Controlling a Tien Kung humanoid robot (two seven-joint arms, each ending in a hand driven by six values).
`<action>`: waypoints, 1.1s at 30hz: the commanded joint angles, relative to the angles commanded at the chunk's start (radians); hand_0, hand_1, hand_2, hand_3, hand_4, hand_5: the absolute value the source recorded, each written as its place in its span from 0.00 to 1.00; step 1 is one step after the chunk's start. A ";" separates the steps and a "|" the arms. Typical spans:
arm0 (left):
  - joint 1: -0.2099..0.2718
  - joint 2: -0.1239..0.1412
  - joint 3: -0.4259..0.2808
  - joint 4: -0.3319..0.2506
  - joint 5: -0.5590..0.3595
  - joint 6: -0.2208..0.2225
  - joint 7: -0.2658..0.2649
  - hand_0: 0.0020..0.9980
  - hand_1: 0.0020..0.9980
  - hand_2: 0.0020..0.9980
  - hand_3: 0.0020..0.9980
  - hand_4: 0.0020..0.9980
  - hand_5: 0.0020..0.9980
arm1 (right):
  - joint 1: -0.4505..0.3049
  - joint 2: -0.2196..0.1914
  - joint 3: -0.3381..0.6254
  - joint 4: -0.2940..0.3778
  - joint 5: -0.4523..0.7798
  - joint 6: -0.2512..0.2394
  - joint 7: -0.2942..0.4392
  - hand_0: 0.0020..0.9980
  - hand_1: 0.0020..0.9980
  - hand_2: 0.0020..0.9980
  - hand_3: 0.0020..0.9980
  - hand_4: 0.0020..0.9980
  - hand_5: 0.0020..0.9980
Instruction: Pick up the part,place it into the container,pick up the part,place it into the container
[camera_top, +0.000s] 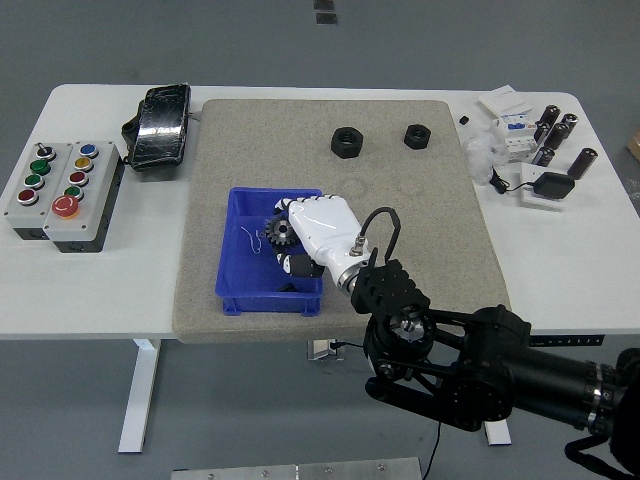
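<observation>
Gear (279, 234) in robot hand (318, 232) over container (240, 285)

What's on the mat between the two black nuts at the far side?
Nothing: in the head view, the stretch of mat between the larger nut and the smaller nut is bare.

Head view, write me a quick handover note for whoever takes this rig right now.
Right hand: over the blue container, fingers shut on a black gear, not yet released.
Left hand: not in view.
Two black nuts sit on the grey mat at the far side, apart from each other.
In the container: a small dark piece and a bit of wire; too small to say more.
Done: gear picked up and carried over the container.
Left: let go of the gear, then probably fetch the next part.
</observation>
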 joint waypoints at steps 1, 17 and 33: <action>0.000 0.000 0.000 0.000 -0.001 0.000 -0.001 0.63 0.55 0.53 0.61 0.66 0.40 | -0.001 0.001 -0.001 -0.001 0.001 -0.001 0.000 0.67 0.67 0.68 0.69 0.64 0.22; 0.001 0.000 -0.001 0.000 0.005 -0.009 -0.009 0.63 0.55 0.53 0.61 0.64 0.35 | 0.000 0.001 -0.001 0.005 -0.009 -0.011 0.000 0.68 0.69 0.74 0.72 0.84 0.28; 0.007 -0.001 0.007 0.000 -0.006 -0.010 -0.009 0.63 0.55 0.53 0.62 0.65 0.37 | -0.090 -0.034 0.179 0.020 0.005 -0.143 0.010 0.65 0.68 0.74 0.71 0.84 0.29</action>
